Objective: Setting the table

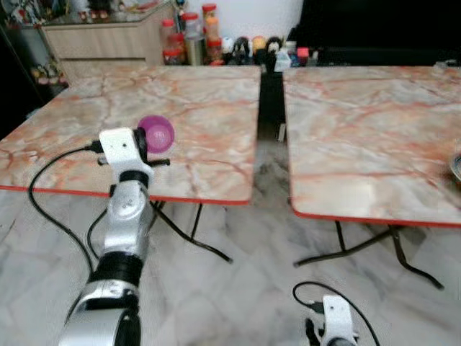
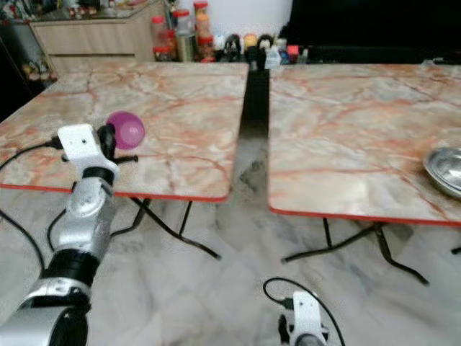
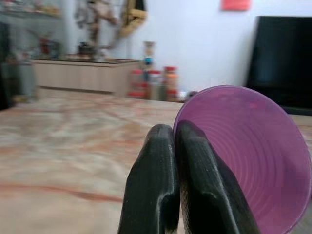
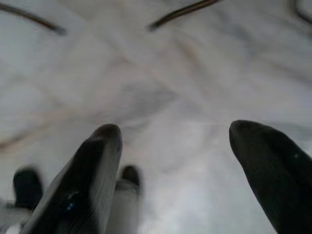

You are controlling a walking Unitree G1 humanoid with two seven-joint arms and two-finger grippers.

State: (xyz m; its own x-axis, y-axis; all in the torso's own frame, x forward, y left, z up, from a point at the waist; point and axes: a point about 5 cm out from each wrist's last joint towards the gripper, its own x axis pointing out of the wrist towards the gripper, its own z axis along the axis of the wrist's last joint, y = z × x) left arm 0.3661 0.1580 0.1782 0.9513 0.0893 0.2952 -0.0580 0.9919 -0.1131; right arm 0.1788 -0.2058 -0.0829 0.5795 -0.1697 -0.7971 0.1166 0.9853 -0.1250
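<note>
A purple plastic cup [image 1: 157, 134] hangs tilted on its side above the left marble table [image 1: 194, 101], near its front edge. My left gripper [image 3: 176, 134] is shut on the cup's rim [image 3: 243, 156], its two black fingers [image 3: 156, 180] pressed together. The left arm [image 1: 126, 216] reaches up from the floor side of that table. My right gripper [image 4: 175, 131] hangs low and open over the marble floor, nothing between its fingers. A metal bowl [image 2: 445, 167] sits near the front edge of the right table [image 2: 346, 122].
A narrow gap [image 1: 270, 108] separates the two folding tables. Jars and bottles [image 1: 194, 36] stand at about table height by the back wall, next to a wooden cabinet [image 1: 101, 36]. Table legs [image 1: 202, 238] and the arm's cable [image 1: 50, 209] cross the floor.
</note>
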